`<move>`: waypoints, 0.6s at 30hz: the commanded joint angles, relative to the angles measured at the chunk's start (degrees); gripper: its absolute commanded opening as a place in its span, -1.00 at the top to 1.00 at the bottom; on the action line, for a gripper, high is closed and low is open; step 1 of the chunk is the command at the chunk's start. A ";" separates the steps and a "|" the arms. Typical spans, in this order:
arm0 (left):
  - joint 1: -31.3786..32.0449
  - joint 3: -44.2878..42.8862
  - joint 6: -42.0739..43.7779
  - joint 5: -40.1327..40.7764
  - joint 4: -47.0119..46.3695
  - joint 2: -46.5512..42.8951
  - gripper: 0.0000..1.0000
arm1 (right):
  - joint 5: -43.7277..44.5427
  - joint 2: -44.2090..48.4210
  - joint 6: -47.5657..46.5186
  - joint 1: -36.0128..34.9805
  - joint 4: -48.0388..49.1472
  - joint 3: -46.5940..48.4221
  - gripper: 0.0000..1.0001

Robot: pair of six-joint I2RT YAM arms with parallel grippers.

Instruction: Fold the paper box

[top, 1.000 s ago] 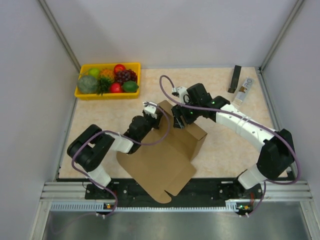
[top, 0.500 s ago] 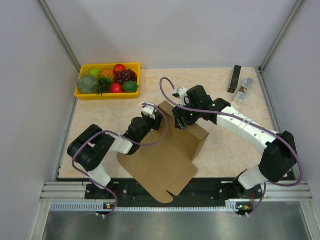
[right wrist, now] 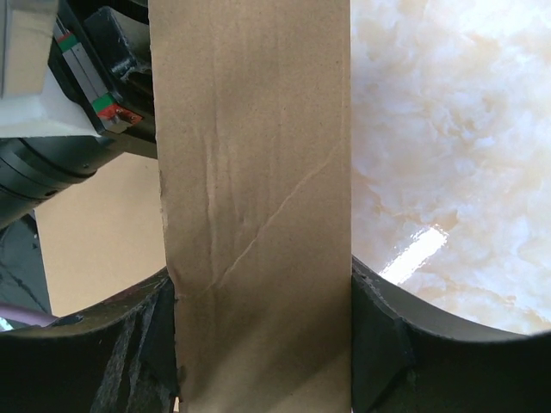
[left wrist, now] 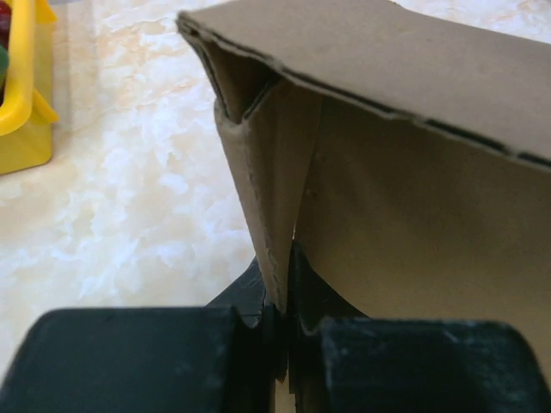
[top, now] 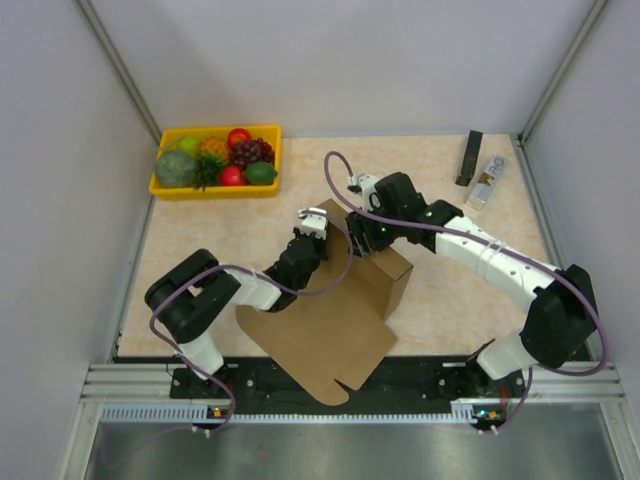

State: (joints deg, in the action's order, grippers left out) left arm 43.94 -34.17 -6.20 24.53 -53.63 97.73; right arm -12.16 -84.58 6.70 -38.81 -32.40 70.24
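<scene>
The paper box is brown cardboard, half folded, in the middle of the table. A flat panel lies near the front edge and a raised walled part stands behind it. My left gripper is shut on the thin edge of an upright wall at the box's far left corner; in the left wrist view the gripper pinches that wall. My right gripper is just right of it, over the raised part. In the right wrist view the gripper grips a cardboard strip across its width, a finger against each edge.
A yellow tray of fruit stands at the back left; its rim shows in the left wrist view. A black bar and a small clear pack lie at the back right. Walls close three sides.
My left gripper has turned a little at the cardboard wall. The right gripper has hardly moved. The raised part stands about as before.
</scene>
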 commanded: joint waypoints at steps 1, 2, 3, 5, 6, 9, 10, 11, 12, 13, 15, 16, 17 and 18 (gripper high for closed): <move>1.41 1.21 2.77 12.90 -6.13 1.93 1.00 | -6.82 3.10 6.39 -2.41 3.57 -1.24 -0.11; 1.41 1.56 3.20 12.47 -6.31 2.11 1.00 | -6.73 3.10 6.40 -2.33 3.66 -1.16 -0.11; 1.32 1.91 3.38 11.60 -6.32 1.85 0.94 | -6.30 3.19 6.22 -2.41 3.66 -1.07 -0.11; 1.15 3.23 1.47 10.02 -4.66 0.80 0.52 | -4.37 3.10 5.35 -2.41 3.66 -0.89 -0.12; 1.06 3.93 0.23 7.14 -3.60 -1.21 0.36 | -3.93 3.01 5.08 -2.33 3.58 -0.80 -0.14; 0.71 7.27 -2.24 1.94 -2.98 -5.79 -0.18 | -3.66 2.40 4.03 -2.06 3.49 -0.54 -0.14; 0.62 7.97 -2.42 0.70 -2.71 -6.93 -0.29 | -3.48 2.22 3.94 -1.89 3.49 -0.54 -0.14; 0.18 8.85 -2.94 -0.70 -1.67 -9.29 -0.37 | -3.31 2.05 3.50 -1.89 3.40 -0.54 -0.14; 0.00 9.21 -3.38 -1.76 0.08 -10.53 -0.39 | -3.13 2.05 3.24 -1.80 3.40 -0.54 -0.15; -0.17 9.65 -3.91 -4.12 0.80 -11.68 -0.40 | -2.87 1.79 3.15 -1.54 3.31 -0.54 -0.14; -0.70 10.70 -4.09 -6.25 2.98 -14.93 -0.53 | -2.95 1.61 2.88 -1.10 3.31 -0.37 -0.15; -0.70 10.88 -4.52 -6.86 4.74 -16.25 -0.54 | -3.04 1.61 2.62 -0.92 3.40 -0.36 -0.15; -0.79 11.23 -5.22 -7.39 5.80 -18.69 -0.56 | -2.87 1.61 2.62 -0.66 3.22 -0.28 -0.16; -0.88 11.67 -5.58 -7.83 6.77 -20.02 -0.56 | -2.95 1.61 2.53 -0.48 3.22 -0.19 -0.16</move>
State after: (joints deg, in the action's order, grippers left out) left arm 43.59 -23.64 -9.17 21.50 -50.06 84.03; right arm -14.26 -83.72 9.19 -39.83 -30.98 68.97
